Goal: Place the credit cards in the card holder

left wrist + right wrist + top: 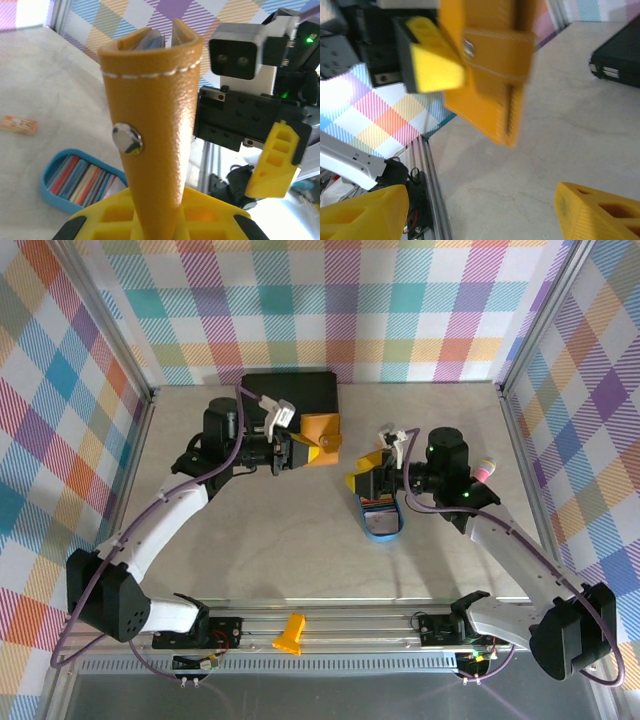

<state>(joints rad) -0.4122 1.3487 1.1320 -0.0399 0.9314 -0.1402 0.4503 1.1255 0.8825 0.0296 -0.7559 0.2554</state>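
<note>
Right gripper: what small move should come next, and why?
Probably move the right gripper across to the card holder and undo its flap. Its jaws stand open and empty, the cards sit stacked in the tray, and the left gripper holds the card holder up, its flap still snapped shut.

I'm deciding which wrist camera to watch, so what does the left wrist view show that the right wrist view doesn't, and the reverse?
Left wrist, not right wrist: the blue tray with cards stacked in it, and a small orange packet on the table. Right wrist, not left wrist: the black case. Both: the yellow wallet clamped in the left gripper, and the right gripper, open and empty.
</note>
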